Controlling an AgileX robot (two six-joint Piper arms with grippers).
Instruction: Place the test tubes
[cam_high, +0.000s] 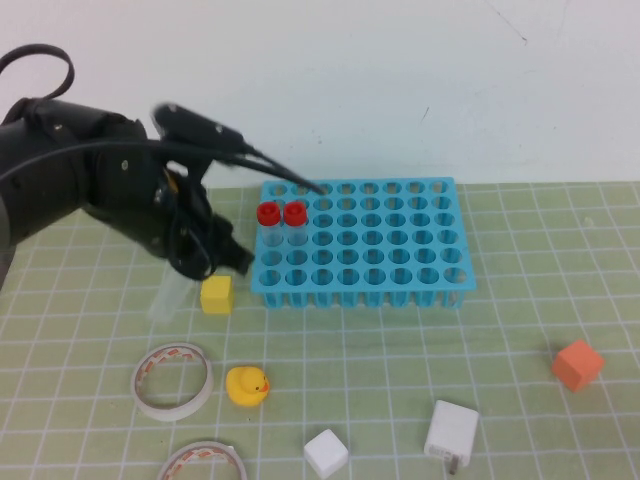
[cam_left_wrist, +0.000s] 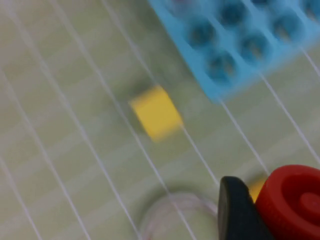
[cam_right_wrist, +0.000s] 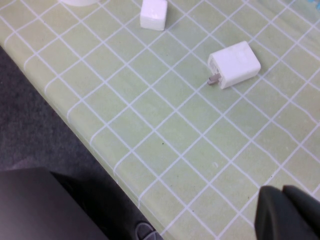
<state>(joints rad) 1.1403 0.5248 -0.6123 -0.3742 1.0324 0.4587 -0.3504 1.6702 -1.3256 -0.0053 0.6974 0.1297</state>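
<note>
We find the left end effector (cam_high: 200, 265) pinching a red-capped tube (cam_left_wrist: 295, 202) low over the bench (cam_high: 400, 350), left of the rack (cam_high: 380, 250) holding two tubes (cam_high: 281, 225). The right end effector (cam_right_wrist: 289, 212), pressed together, hangs above the bench's near edge near the charger (cam_right_wrist: 235, 64).

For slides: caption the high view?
Left gripper holds a red-capped test tube beside the blue rack; right gripper, shut, off-frame near the white charger.
</note>
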